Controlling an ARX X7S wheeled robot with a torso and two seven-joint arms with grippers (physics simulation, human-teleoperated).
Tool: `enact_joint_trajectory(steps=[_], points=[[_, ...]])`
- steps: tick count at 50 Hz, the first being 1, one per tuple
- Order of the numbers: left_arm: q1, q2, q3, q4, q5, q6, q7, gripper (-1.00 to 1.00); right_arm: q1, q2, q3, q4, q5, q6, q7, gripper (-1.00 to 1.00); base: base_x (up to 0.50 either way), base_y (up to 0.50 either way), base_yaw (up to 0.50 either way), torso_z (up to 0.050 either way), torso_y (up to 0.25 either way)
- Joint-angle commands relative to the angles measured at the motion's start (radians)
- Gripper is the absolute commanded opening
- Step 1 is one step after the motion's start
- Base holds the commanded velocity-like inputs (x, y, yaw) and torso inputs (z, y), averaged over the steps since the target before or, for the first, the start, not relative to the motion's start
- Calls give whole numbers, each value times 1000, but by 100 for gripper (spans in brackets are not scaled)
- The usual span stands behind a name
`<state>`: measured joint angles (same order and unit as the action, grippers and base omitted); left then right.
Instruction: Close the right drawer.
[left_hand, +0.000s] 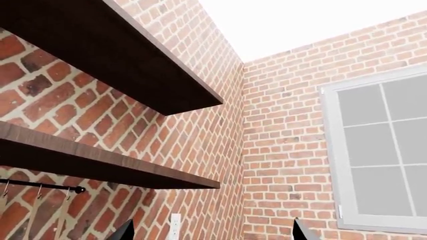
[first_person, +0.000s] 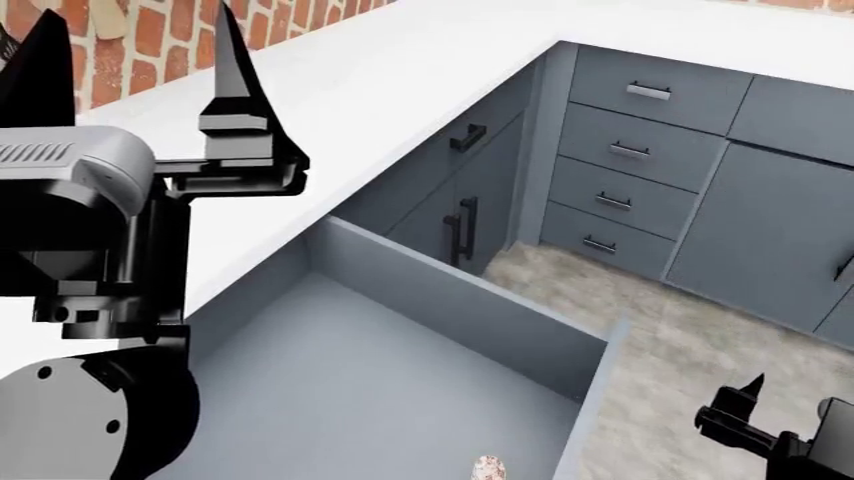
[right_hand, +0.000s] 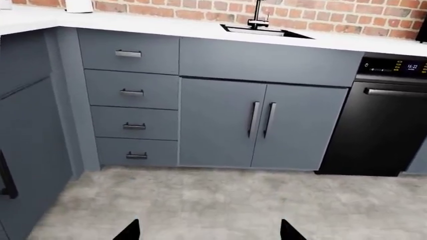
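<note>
Head view shows the right drawer (first_person: 400, 370) pulled out, both grippers' jaws apart, the right gripper (first_person: 747, 405) low beside it, risking a skewed push.

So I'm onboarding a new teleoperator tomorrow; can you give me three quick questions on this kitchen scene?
1. True or false: the drawer is fully shut.
2. How many short-handled drawers are in the stack left of the double doors?
3. Multiple choice: the left hand is A) gripping the drawer handle, B) raised above the counter, C) inside the drawer.

Key: 1 false, it stands pulled out with its grey inside showing. 2 four. 3 B; the right hand is low, over the floor beside the drawer's front.
</note>
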<state>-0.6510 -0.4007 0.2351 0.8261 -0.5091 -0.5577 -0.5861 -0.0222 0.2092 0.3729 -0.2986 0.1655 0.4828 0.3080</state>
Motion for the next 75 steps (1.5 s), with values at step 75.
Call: enact_joint_trajectory(steps=[75], points=[[36, -32, -1, -11, -8, 45, -13, 100, 224, -52, -147, 589, 20, -218, -37, 100, 0, 0, 0, 0, 0]])
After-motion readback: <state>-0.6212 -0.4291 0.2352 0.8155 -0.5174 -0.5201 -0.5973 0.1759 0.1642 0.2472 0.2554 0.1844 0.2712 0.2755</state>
